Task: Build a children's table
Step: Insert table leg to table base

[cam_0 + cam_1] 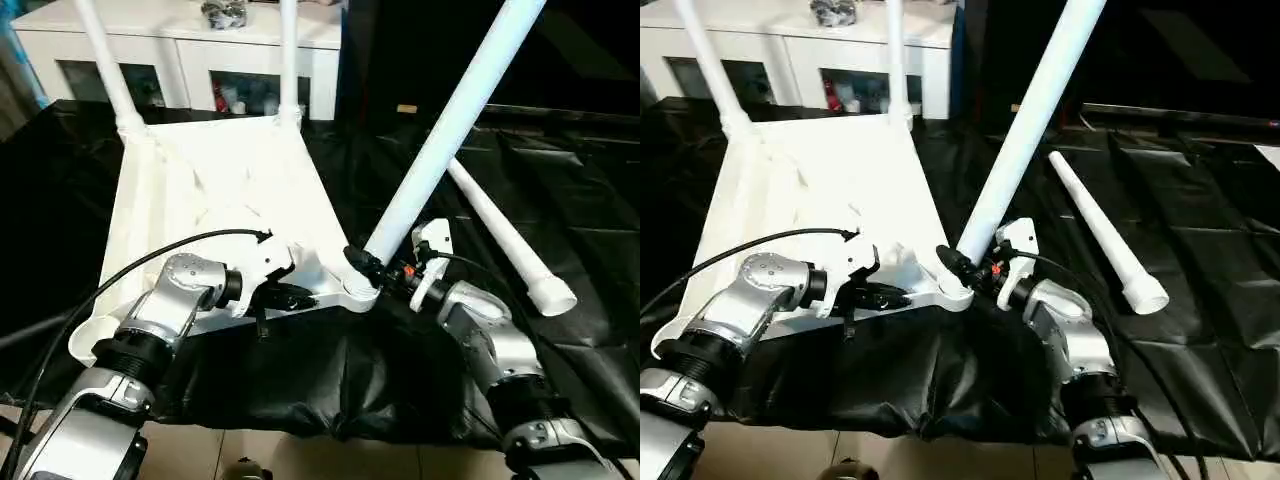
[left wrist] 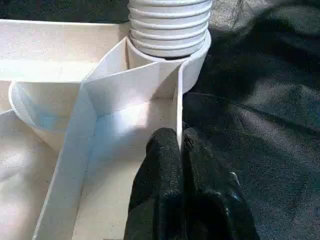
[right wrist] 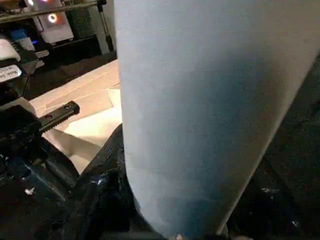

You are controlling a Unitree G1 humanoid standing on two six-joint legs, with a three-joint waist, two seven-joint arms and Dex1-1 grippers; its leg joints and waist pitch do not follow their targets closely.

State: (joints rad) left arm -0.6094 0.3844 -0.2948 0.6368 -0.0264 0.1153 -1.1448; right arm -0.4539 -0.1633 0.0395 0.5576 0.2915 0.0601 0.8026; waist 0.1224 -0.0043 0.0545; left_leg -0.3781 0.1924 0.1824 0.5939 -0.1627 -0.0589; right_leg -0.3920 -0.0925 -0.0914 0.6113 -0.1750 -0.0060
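The two eye views look forward and down from head height, slightly offset, sharing the upturned tabletop (image 1: 215, 190) and the black sheet (image 1: 560, 190). The left wrist view sits close along the tabletop's near rim toward the right corner socket (image 2: 192, 60). The right wrist view faces the tilted leg (image 3: 200, 115) at very close range.

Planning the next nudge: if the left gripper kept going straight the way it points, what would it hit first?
Probably the corner socket with the ribbed leg end seated in it; the left gripper is clamped on the tabletop's thin rib leading there.
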